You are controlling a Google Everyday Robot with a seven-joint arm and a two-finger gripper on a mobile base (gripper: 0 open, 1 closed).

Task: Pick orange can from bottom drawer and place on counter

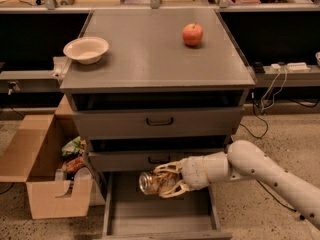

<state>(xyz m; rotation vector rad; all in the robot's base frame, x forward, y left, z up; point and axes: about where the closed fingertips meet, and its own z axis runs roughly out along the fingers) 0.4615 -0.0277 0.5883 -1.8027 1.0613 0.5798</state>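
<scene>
The orange can (pixel 152 182) lies on its side with its round silver end to the left, held just above the floor of the open bottom drawer (pixel 160 217). My gripper (pixel 165 180) reaches in from the right on a white arm and is shut on the orange can, its pale fingers (pixel 167 167) above and below it. The counter (pixel 152 49) is the grey cabinet top above.
A white bowl (pixel 86 49) stands on the counter's left side and an orange-red apple (pixel 192 34) at its back right. Two shut grey drawers with black handles (pixel 159 121) sit above the open drawer. An open cardboard box (pixel 42 169) with clutter stands on the floor to the left.
</scene>
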